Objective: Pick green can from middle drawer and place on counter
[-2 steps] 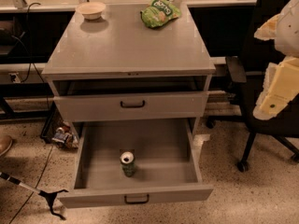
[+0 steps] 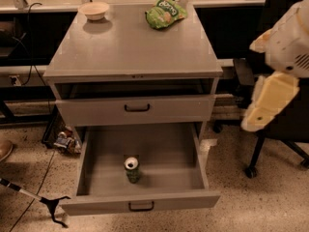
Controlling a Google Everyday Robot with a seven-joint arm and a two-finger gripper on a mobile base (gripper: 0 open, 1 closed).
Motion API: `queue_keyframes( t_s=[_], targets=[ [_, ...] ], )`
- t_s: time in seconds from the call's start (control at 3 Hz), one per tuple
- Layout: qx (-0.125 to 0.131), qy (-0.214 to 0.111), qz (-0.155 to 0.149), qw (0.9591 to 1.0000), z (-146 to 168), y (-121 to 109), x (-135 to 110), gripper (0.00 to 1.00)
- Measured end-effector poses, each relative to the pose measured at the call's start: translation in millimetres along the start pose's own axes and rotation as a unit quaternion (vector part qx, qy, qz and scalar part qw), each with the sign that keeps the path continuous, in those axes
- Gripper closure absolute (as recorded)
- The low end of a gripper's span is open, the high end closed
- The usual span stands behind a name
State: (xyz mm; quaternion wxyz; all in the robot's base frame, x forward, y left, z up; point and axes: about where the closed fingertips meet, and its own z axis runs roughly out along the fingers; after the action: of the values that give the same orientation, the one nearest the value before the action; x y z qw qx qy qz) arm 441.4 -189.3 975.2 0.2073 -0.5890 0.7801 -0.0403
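While the end effector [image 2: 269, 103] hangs at right, open and empty, the silver-topped green can [image 2: 132, 169] stands upright.

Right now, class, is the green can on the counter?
No, the green can stands in the open drawer; the gripper hangs far right.

Speckled stone-chip floor [image 2: 270, 197] runs all round the desk [image 2: 130, 47], tan under warm, dim light. Off the desk's right edge stands a black office chair [image 2: 289, 124] on castors, and the gripper [image 2: 264, 111] hangs in front of it. Behind the back edge a long pale bench [image 2: 43, 6] crosses the room, dark underneath. By the left edge black cables [image 2: 30, 57] trail down. A small heap of clutter [image 2: 65, 141] sits on the floor there, and a black-footed rod [image 2: 34, 197] lies off the front left corner.
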Motion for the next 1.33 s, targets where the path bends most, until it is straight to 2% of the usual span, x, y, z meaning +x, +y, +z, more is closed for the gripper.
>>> queue_keyframes(
  t_s=[0.33, 0.67, 1.0, 1.33],
  targets=[
    [-0.017, -0.047, 0.029, 0.9983, 45, 26, -29, 0.0],
    [-0.041, -0.103, 0.064, 0.9918, 86, 55, -62, 0.0],
    [-0.074, -0.163, 0.083, 0.9804, 118, 87, -105, 0.0],
    [-0.074, -0.162, 0.082, 0.9805, 118, 87, -105, 0.0]
  ],
)
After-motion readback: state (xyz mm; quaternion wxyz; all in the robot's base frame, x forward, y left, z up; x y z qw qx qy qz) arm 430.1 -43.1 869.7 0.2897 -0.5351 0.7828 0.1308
